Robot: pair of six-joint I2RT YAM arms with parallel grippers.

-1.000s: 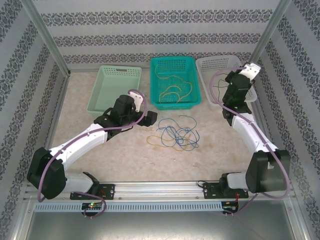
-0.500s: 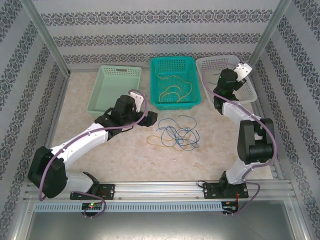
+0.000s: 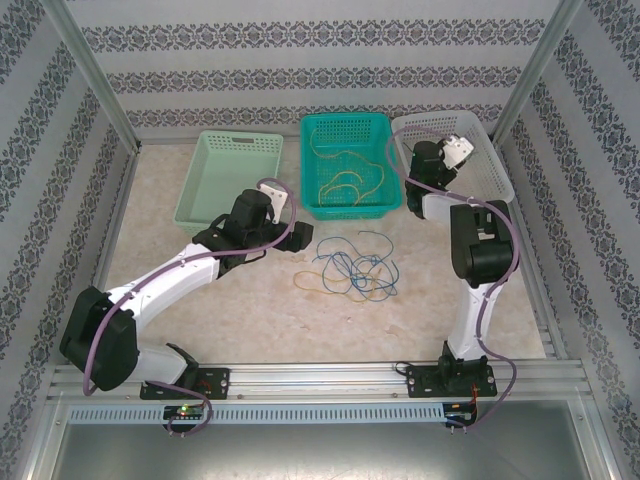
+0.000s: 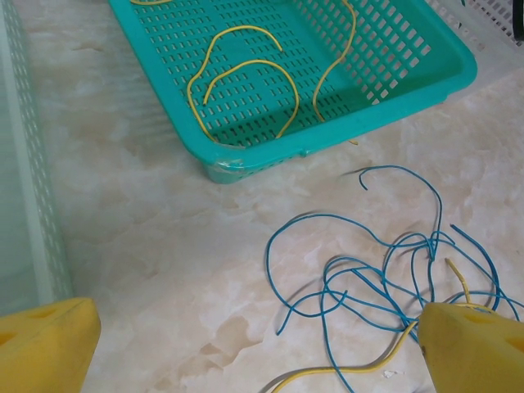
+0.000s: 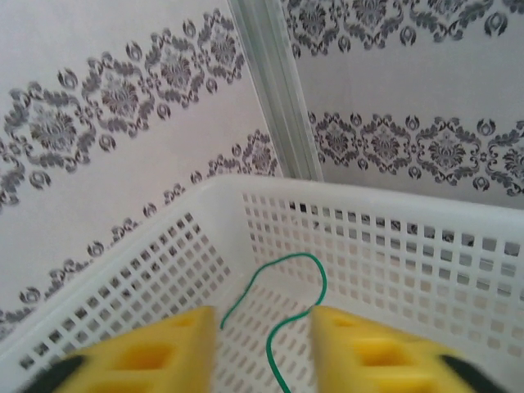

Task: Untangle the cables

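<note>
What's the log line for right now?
left gripper: open near blue cables | right gripper: open over green cable in white basket

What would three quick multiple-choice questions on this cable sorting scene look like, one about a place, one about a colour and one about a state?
1. Where does the green cable lie?
A) on the table
B) in the white basket
C) in the light green basket

2. What colour are the cables in the teal basket?
A) yellow
B) blue
C) green

3. How does the left gripper stand?
A) shut on a cable
B) shut, empty
C) open

Answers: 1 B, the right wrist view shows it curling over the white mesh. 2 A, yellow loops lie on the teal floor. 3 C, its jaws stand wide apart.
</note>
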